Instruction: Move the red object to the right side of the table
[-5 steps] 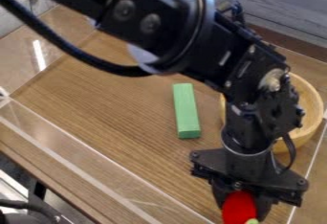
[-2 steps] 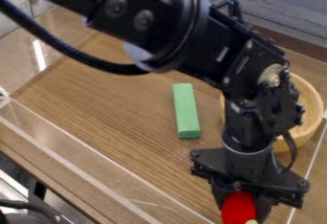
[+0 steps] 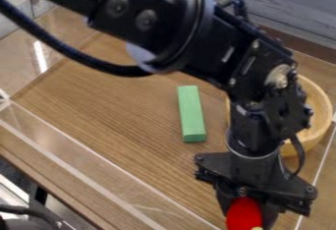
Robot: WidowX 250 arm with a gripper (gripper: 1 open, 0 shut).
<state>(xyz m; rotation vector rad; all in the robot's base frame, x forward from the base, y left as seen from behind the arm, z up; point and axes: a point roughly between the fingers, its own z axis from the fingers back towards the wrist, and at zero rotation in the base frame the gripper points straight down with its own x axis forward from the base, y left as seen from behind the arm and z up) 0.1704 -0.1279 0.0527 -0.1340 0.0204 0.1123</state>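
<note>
I find the gripper [image 3: 246, 208] pointing down at the lower right of the frame, jaws clamped on the red object [image 3: 243, 215] just above the table [image 3: 92, 111]. Risk, in my judgement: the rounded toy could squirt from the pinch or roll once released. The green block [image 3: 192, 112] lies clear, mid-frame. No legible writing or brand.

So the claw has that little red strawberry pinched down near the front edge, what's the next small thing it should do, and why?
Probably lift it a little. The claw is shut on the red strawberry, pointing straight down, low over the table. Raising it first would likely keep the berry from dragging as it is carried to the right side.
</note>
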